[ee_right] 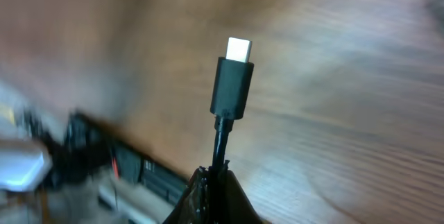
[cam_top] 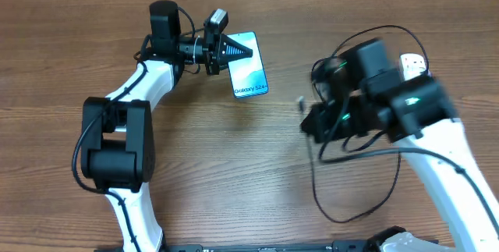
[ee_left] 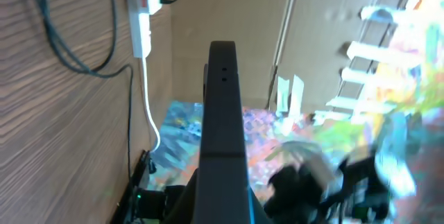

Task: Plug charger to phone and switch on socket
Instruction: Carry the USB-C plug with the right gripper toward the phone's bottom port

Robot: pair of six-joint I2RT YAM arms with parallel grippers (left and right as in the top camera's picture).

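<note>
Well, the left gripper point(cam_top: 226, 52) is clamped on one end of the phone point(cam_top: 251, 72), and the right gripper point(ee_right: 214, 177) pinches the charger point(ee_right: 232, 89) just behind its connector, well apart from the phone. I'd square the tip to the port first, then push in slowly. The wood-grain table point(cam_top: 234, 166) carries the socket point(ee_left: 141, 12) behind the right arm, with beige panels beyond.

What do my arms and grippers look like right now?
The left arm and right arm have white links and bulky black joint housings, with thin black cables. The black left gripper tapers to a wedge; the right gripper is black too. Green lights glow on the right arm.
</note>
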